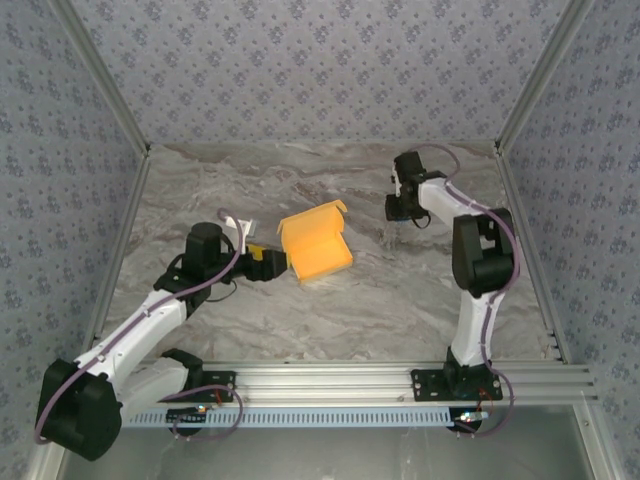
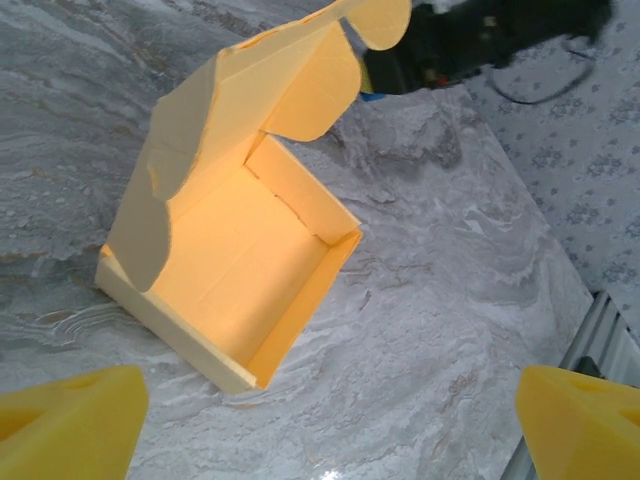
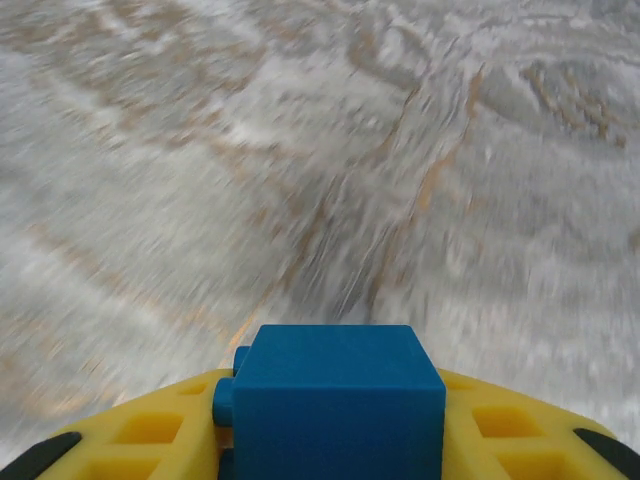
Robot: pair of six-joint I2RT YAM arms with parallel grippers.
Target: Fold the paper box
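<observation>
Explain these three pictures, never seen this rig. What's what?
These are two small robot arms, bolted at the near edge of a marble-patterned table. The wide picture comes from a fixed camera above and behind them. The other two come from a camera on each wrist, looking past that arm's own yellow fingers. On the table lies a yellow-orange paper box, its tray formed and its lid flap standing open. The left gripper is open, close to the box, holding nothing. The right gripper, farther back, is closed on a small blue block.

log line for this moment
paper box: lid open | left pincer: open, short of box | right pincer: holding blue block
</observation>
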